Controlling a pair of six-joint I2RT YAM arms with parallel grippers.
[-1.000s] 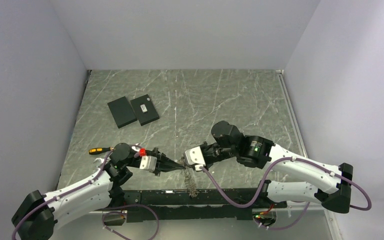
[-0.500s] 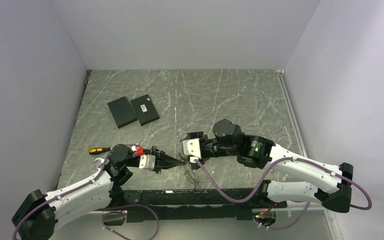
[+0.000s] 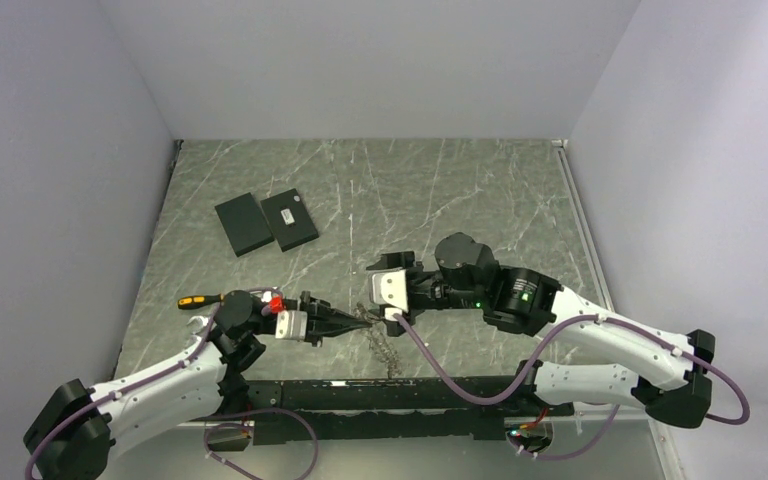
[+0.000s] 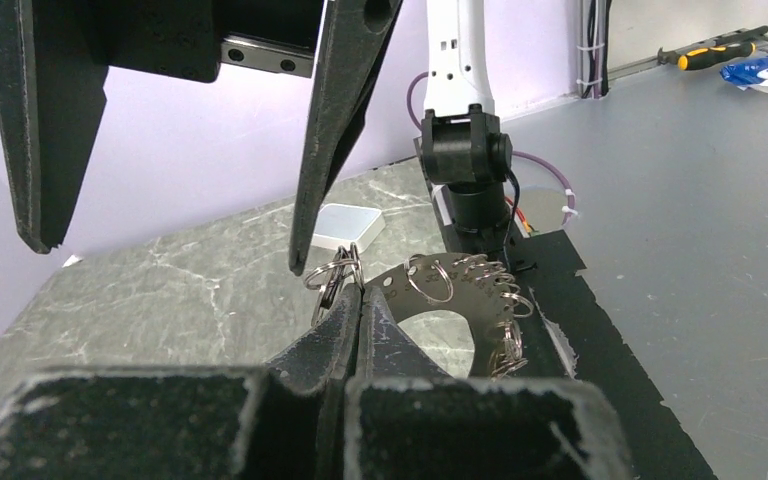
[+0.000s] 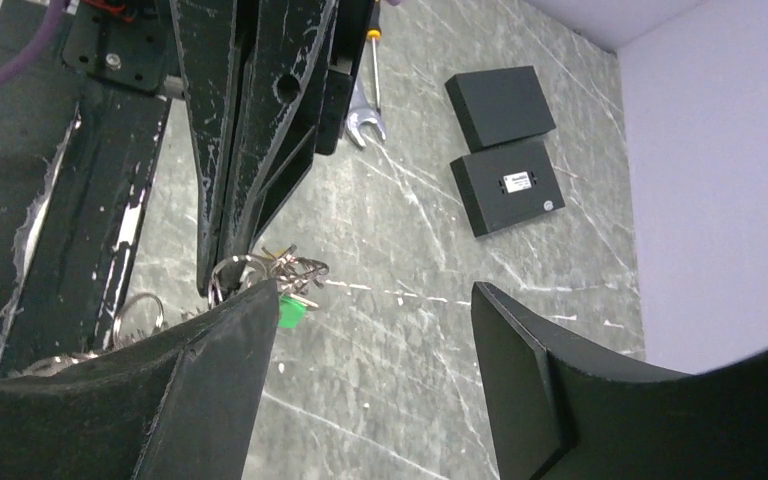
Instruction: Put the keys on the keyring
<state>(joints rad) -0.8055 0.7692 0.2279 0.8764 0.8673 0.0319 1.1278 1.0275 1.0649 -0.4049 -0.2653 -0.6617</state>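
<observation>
The left tool (image 4: 358, 300) has its fingers pressed together, pinching the small thin metal keyring (image 4: 332, 278) well above the tabletop. A flat curved metal plate with small rings (image 3: 386, 350) through its holes trails from it toward the near edge. A small green tag (image 5: 291, 311) hangs right beside the pinch. I cannot tell whether the tiny silver keys with black heads sit in that cluster; the metal there is too tangled to separate.

The right tool (image 5: 370, 300) has changed. A second ago it was down at the ring, tip to tip with the left. Now it is spread wide, holds nothing, and has drawn back up and away, with the ring low in the gap between its fingers. I judge that it has let go to reset, so a fresh approach to the ring is needed and no key is in its grasp.

Around them, the grey marbled tabletop (image 3: 440, 200) is bare to the far side, with a white box to the right. Two flat black rectangular plates (image 3: 265, 221) lie side by side at far left. A yellow-handled screwdriver (image 3: 198, 300) and a small silver wrench (image 5: 361, 127) lie beside the left wrist. The black base rail (image 3: 410, 390) runs just on the near side of the curved plate, so pulling back risks snagging the plate there.
</observation>
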